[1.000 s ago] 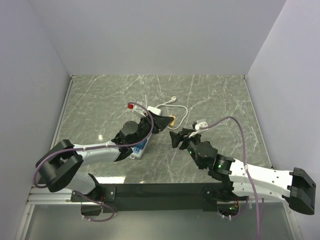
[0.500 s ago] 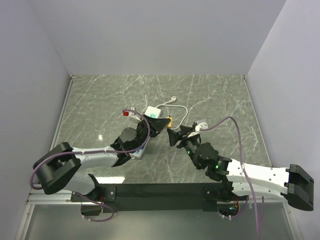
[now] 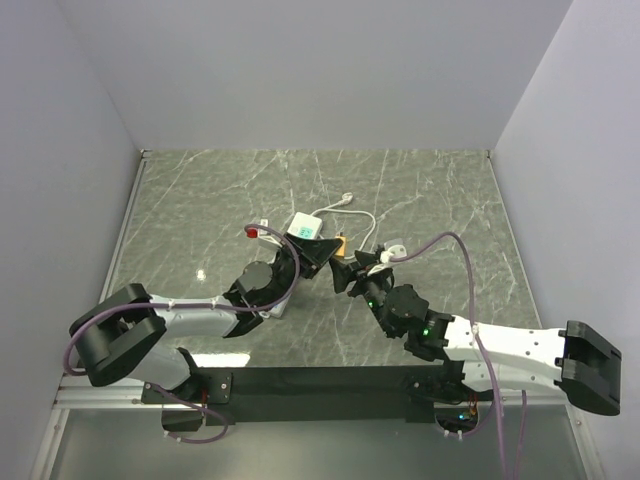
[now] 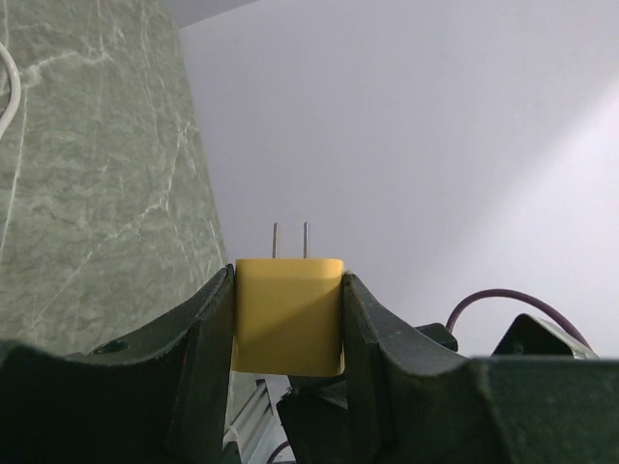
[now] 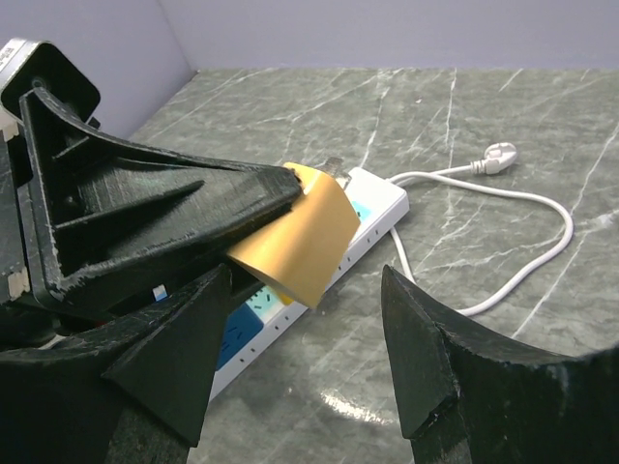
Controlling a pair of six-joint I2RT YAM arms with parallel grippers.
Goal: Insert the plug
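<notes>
My left gripper (image 4: 288,275) is shut on the yellow plug (image 4: 288,314), gripping its two flat sides. Two metal prongs (image 4: 290,240) stick out past the fingertips. In the top view the left gripper (image 3: 325,248) holds the plug (image 3: 343,243) just above the white power strip (image 3: 305,226). My right gripper (image 3: 352,268) faces it from the right. In the right wrist view the right gripper (image 5: 305,275) stands open, and the plug (image 5: 300,242) hangs just ahead of its fingers, touching neither. The power strip (image 5: 372,203) lies below on the table.
The strip's white cable (image 3: 358,216) curls to the right and ends in a white wall plug (image 5: 498,155). A small white mount sits on the right gripper's wrist. Grey walls close in the marble table (image 3: 430,190) on three sides.
The right arm has reached forward and left, bringing its open fingers up to the plug. The left gripper, still holding the plug, has shifted slightly, uncovering the strip's far end.
</notes>
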